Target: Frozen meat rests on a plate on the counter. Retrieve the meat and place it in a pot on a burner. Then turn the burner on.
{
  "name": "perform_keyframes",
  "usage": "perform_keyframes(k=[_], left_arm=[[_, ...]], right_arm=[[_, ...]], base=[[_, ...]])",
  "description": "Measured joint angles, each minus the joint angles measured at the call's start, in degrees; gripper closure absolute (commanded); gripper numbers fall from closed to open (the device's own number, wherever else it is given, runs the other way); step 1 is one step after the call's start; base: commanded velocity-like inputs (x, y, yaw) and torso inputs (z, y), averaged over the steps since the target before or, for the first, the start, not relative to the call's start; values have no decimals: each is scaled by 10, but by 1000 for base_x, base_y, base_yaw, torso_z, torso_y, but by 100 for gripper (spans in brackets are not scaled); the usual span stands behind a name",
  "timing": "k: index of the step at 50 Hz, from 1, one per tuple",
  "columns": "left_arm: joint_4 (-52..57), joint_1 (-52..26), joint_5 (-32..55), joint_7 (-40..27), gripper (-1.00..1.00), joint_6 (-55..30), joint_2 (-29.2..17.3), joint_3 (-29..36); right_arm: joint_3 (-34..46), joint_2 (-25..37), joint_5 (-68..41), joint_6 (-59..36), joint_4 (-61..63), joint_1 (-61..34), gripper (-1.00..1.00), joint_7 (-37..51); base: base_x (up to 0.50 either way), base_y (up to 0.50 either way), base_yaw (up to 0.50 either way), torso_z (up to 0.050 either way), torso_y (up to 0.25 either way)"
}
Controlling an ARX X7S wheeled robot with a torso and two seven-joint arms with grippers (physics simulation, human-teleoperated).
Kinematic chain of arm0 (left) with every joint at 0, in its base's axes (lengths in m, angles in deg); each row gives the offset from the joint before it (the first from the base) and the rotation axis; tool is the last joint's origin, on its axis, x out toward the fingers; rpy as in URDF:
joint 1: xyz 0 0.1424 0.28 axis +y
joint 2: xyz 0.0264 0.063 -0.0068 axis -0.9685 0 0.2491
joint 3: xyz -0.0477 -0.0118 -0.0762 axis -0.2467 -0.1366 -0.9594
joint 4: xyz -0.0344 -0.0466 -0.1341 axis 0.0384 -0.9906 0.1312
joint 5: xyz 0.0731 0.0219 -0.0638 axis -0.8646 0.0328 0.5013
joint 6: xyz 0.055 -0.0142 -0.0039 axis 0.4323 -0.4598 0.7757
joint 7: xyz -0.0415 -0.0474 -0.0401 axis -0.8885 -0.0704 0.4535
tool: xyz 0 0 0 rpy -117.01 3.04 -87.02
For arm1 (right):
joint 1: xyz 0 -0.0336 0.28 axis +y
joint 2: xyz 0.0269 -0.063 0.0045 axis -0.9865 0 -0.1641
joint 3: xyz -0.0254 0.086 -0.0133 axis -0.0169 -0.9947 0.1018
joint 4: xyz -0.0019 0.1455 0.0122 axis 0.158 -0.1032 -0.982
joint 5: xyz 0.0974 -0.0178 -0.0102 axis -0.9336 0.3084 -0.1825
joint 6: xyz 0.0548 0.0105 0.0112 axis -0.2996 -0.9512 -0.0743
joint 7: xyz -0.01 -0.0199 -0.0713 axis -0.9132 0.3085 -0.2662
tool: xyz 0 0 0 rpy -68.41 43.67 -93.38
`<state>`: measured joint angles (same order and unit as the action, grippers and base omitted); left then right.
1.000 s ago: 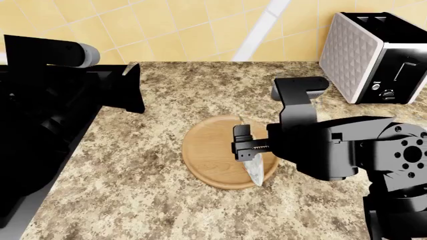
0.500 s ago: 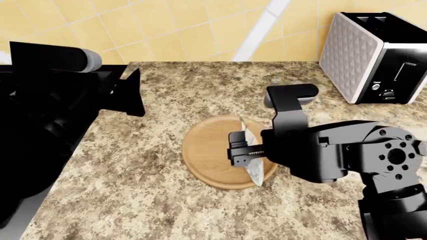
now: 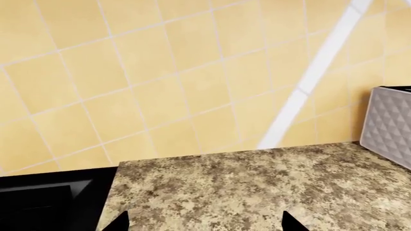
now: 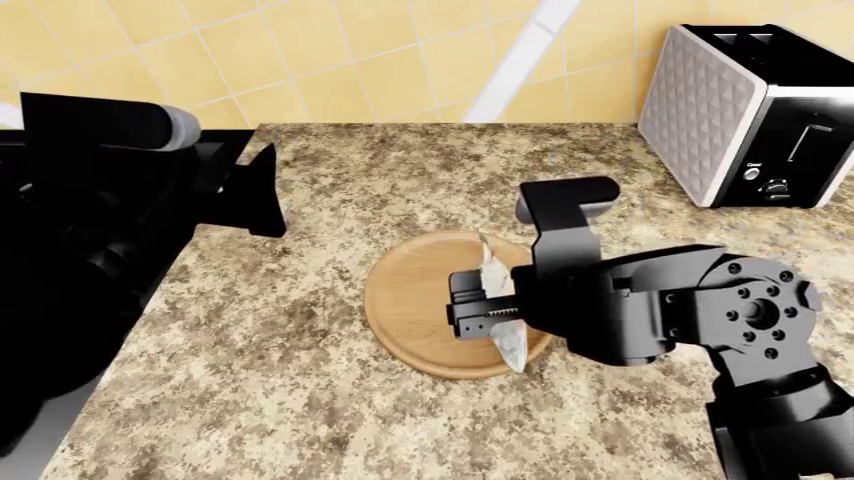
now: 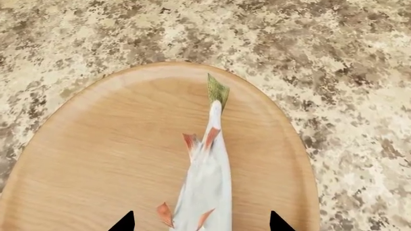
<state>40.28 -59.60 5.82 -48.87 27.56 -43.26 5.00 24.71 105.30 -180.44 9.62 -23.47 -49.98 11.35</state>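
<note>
I have the right gripper (image 4: 470, 308) poised low over the round tan wooden plate (image 4: 414, 300) on the speckled granite counter (image 4: 307, 370), jaws spread, holding nothing. The pale frosty fish-shaped frozen meat (image 5: 209, 185) lies on the plate's toaster-side half, lined up between my fingertips (image 5: 122, 224). To grasp well, I judge I should descend straight and close across the thick body, not the tail. The right wrist view shows fins and a greenish tail; the head view hides most of that behind the arm. Left gripper (image 3: 202, 226): tips apart, empty, well away from the plate. White quilted toaster (image 4: 747, 110) stands beyond.
</note>
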Motion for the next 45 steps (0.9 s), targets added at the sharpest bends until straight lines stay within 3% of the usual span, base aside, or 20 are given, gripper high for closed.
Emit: perform_keyframes(k=[42, 43, 45], left_arm=[[-1, 6, -11, 3, -100, 13, -7, 9], [-1, 7, -11, 3, -100, 13, -7, 9], [-1, 7, -11, 3, -100, 14, -7, 9]], right_arm=[[29, 6, 31, 19, -8, 4, -100, -43], [29, 6, 32, 19, -8, 3, 100, -44], [30, 6, 32, 20, -8, 4, 100, -43]], base=[[0, 0, 0, 0, 0], [0, 0, 0, 0, 0], [0, 0, 0, 0, 0]])
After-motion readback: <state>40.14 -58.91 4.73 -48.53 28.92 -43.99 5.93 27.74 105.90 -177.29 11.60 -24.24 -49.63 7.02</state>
